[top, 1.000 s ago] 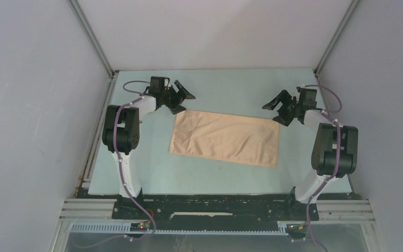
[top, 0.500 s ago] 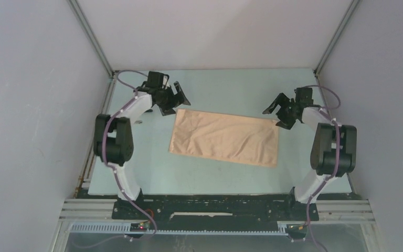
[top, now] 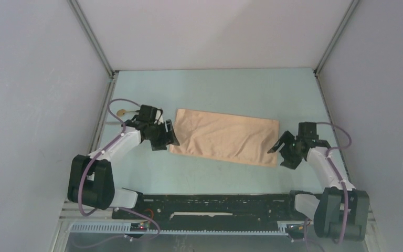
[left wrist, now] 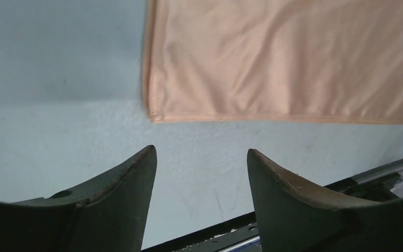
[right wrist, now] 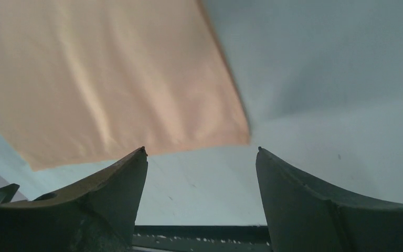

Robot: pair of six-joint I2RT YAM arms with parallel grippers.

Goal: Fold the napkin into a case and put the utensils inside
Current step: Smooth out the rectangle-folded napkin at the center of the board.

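No legible text or markings.

- The napkin [top: 224, 137] was matt peach cloth, lightly creased, with a stitched hem.
- The table [top: 231, 86] was smooth, matt and faintly scuffed.
- The fingers [left wrist: 120, 199] of the left gripper [left wrist: 200, 151] were dark and matt.

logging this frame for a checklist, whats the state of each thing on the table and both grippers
napkin: flat on the table as an oblong, lightly creased, not gripped
left gripper: open, empty, just short of the napkin's near left corner
right gripper: open, empty, just short of the near right corner
spoon: lying on the table left of the napkin, outside it
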